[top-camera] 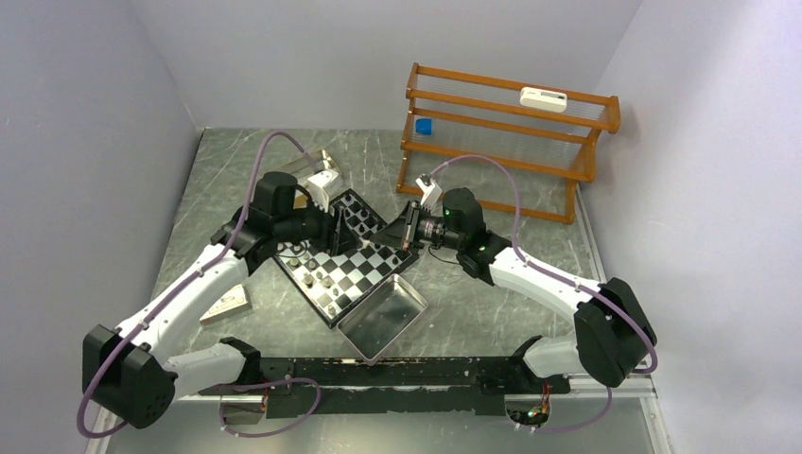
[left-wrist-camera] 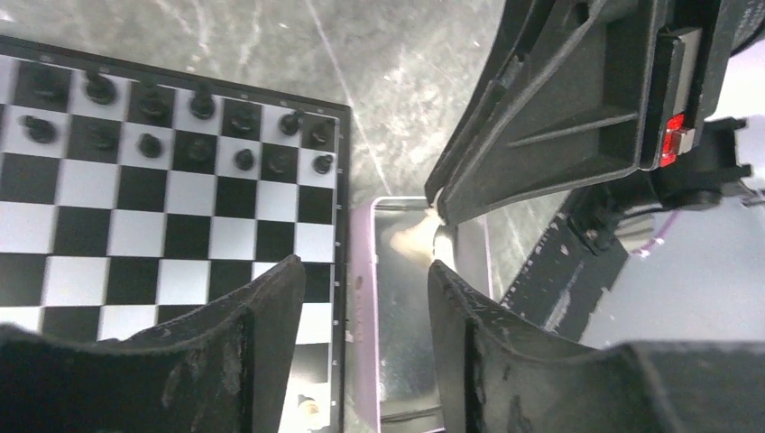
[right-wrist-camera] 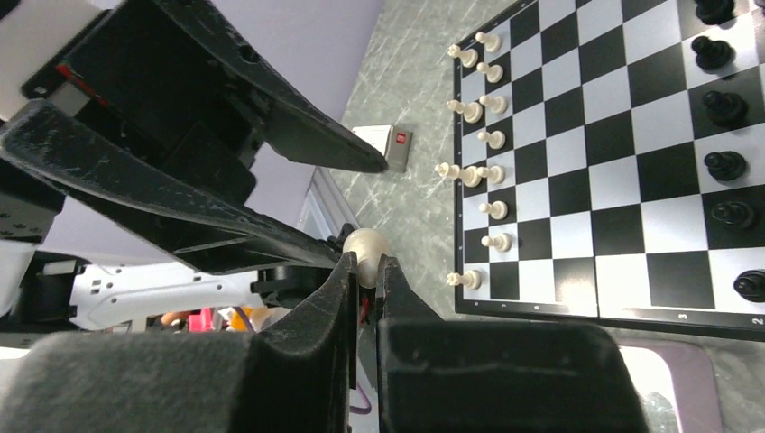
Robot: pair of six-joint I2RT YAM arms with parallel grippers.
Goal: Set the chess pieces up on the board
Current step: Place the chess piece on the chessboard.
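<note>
Right fingers (right-wrist-camera: 336,298) pinched a cream piece (right-wrist-camera: 365,245) just under its round head, off the board (right-wrist-camera: 577,162) edge, left fingers (left-wrist-camera: 271,316) spread, empty; piece likely light, hard, slippery, so grip low on the stem.

My left arm (top-camera: 194,288) and right arm (top-camera: 544,272): white shells, black joints, a lilac cable (top-camera: 272,140) on each. My left tool (left-wrist-camera: 363,268) and right tool (right-wrist-camera: 365,263): scuffed matte-black fingers (left-wrist-camera: 257,343).

board (right-wrist-camera: 577,316) rim: tiny pale digits, apparently 3 and 2
everything else: no text can be read
</note>
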